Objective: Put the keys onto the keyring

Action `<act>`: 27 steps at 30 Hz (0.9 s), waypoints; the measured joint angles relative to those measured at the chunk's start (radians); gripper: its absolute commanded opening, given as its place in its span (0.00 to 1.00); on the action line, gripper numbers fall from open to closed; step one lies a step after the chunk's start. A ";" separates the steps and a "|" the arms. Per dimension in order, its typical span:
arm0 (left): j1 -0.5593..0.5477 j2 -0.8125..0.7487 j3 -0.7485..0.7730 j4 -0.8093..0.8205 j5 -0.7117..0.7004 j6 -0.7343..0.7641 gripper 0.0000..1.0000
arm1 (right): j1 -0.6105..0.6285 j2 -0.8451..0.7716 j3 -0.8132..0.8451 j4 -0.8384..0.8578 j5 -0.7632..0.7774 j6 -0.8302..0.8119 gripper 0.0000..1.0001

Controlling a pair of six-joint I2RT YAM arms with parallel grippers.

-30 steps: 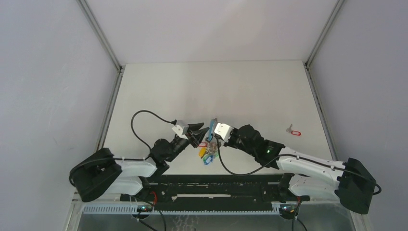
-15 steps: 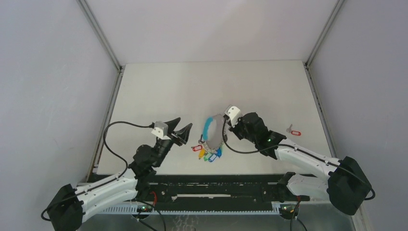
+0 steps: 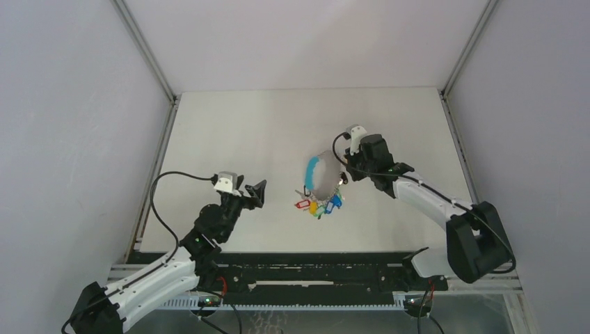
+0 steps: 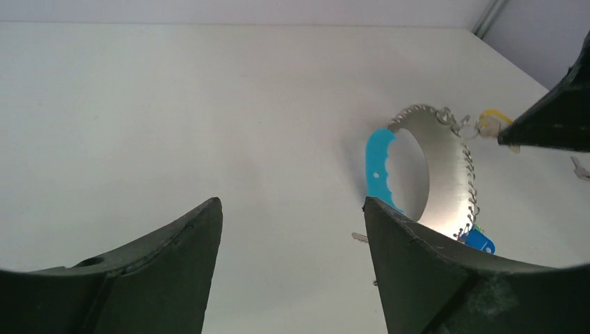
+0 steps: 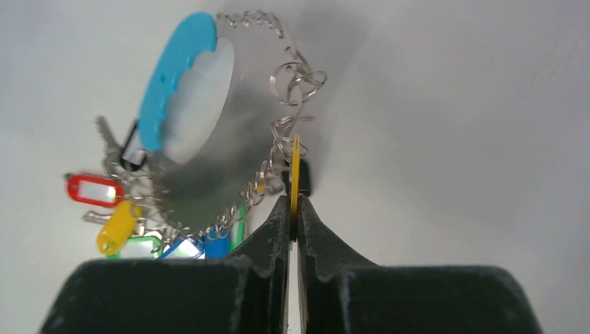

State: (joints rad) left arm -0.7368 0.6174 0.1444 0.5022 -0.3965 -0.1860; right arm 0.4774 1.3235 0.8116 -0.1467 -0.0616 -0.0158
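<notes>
The keyring point(image 3: 321, 178), a large grey loop with a cyan section point(image 3: 311, 167), stands on edge at mid table. Its fringe of small keys with coloured tags point(image 3: 319, 206) hangs at the near side. My right gripper point(image 3: 341, 179) is at the ring's right side, shut on a thin orange-yellow tag point(image 5: 295, 163) seen edge-on. That tag is linked to the ring's wire loops point(image 5: 296, 76). The ring point(image 4: 438, 170) and yellow tag point(image 4: 494, 120) also show in the left wrist view. My left gripper point(image 3: 255, 190) is open and empty, left of the ring. The red-tagged loose key is hidden under the right arm.
The right forearm point(image 3: 424, 198) stretches across the right part of the table. A small silver key tip point(image 4: 579, 167) lies at the right edge of the left wrist view. Frame posts point(image 3: 142, 49) and grey walls bound the white table point(image 3: 278, 125).
The left gripper has let go of the ring and drawn back left. The right gripper has carried the ring right and farther back, and its arm now covers the red-tagged key.
</notes>
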 measured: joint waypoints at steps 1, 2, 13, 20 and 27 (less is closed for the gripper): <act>0.001 -0.013 0.000 -0.014 -0.009 -0.006 0.80 | -0.016 0.023 0.000 -0.005 -0.001 0.010 0.00; 0.003 -0.025 0.000 -0.024 -0.018 -0.008 0.81 | -0.035 0.051 0.000 -0.012 -0.003 0.021 0.00; 0.026 -0.086 0.002 -0.137 -0.098 -0.060 0.90 | -0.147 0.122 -0.008 -0.013 -0.033 0.104 0.32; 0.027 -0.148 0.085 -0.308 -0.180 -0.172 1.00 | -0.175 -0.055 -0.121 -0.028 -0.006 0.170 0.77; 0.027 -0.229 0.237 -0.555 -0.214 -0.332 1.00 | -0.176 -0.460 -0.209 -0.112 0.038 0.234 0.99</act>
State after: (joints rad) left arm -0.7101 0.3889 0.3813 -0.0532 -0.6102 -0.5182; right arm 0.3016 0.8631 0.6029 -0.2588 -0.0238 0.2180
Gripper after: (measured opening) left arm 0.998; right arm 0.949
